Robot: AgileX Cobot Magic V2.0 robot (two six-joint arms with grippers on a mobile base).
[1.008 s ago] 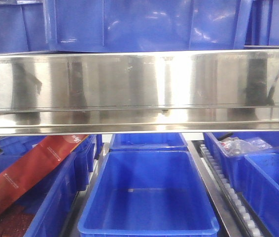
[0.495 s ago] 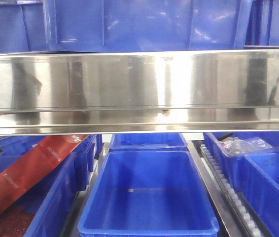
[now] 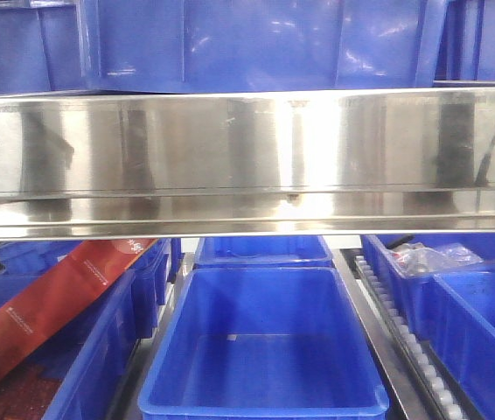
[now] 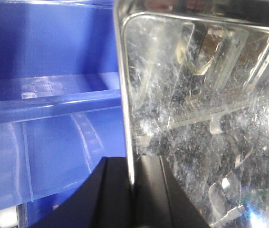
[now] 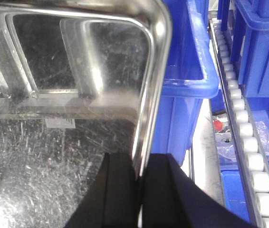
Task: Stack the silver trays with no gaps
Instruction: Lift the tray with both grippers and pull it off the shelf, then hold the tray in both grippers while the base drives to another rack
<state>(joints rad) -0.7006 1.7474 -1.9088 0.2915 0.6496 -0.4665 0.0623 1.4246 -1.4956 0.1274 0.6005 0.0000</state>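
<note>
Blue bins (image 3: 261,350) flank silver tray (image 4: 196,118) (edges cropped).

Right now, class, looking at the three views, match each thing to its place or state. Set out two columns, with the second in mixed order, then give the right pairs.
Column 1:
1 left gripper
2 red carton
3 steel rail
4 roller track

Column 2:
A tilted, lower left of the front view
B shut on the rim of the silver tray
C a row of white cylinders
D level, mirror-like, across the whole front view

Pairs: 1-B; 2-A; 3-D; 4-C
</note>
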